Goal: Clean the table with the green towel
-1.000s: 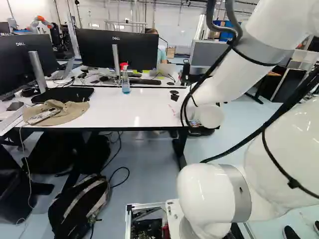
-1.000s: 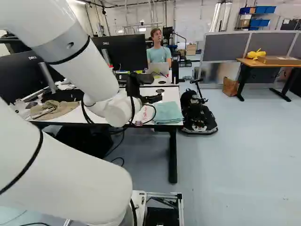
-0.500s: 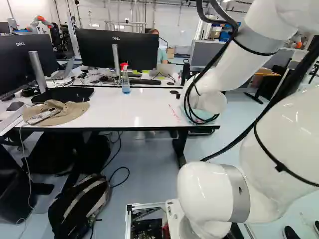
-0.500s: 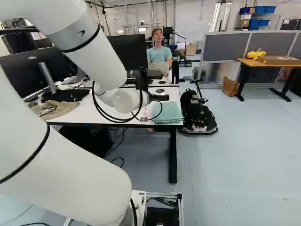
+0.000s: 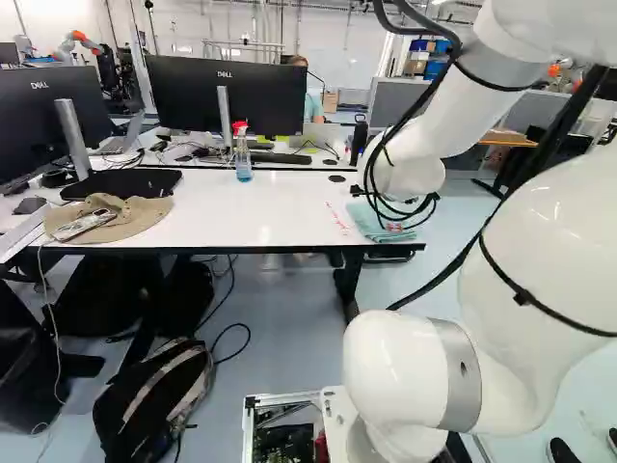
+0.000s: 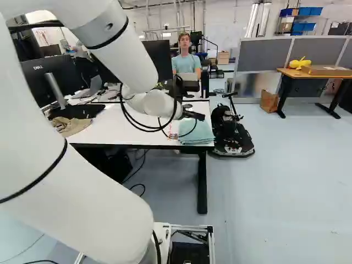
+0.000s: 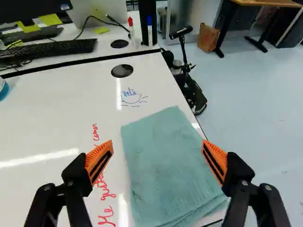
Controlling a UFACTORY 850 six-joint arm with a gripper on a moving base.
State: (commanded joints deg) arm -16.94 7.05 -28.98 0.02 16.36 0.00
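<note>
Gripper, black, fingers spread wide, orange pads well apart, nothing pinched. Held over the table, close to its right edge. Green towel is below and ahead of the gripper, filling most of the gap seen between the fingers; lies flat, folded in layers, near corner by the table's right edge. Red handwriting just left of the towel, running past the left finger. Small blue boat drawing on the tabletop just ahead of the towel. Dark round cable hole ahead of the drawing. Scooter on the floor, ahead and to the right of the gripper, off the table's right side. Spray bottle, red head, blue liquid, upright on the table, well left of the gripper. Tan hat with a phone on top, farther left, partly over a black mat. Past the table's far edge, on the next desk: second cable hole, red-capped marker and blue-capped marker upright ahead of the gripper, black keyboard ahead and left. Brown paper bag on the floor beyond the scooter, beside a wooden desk.
</note>
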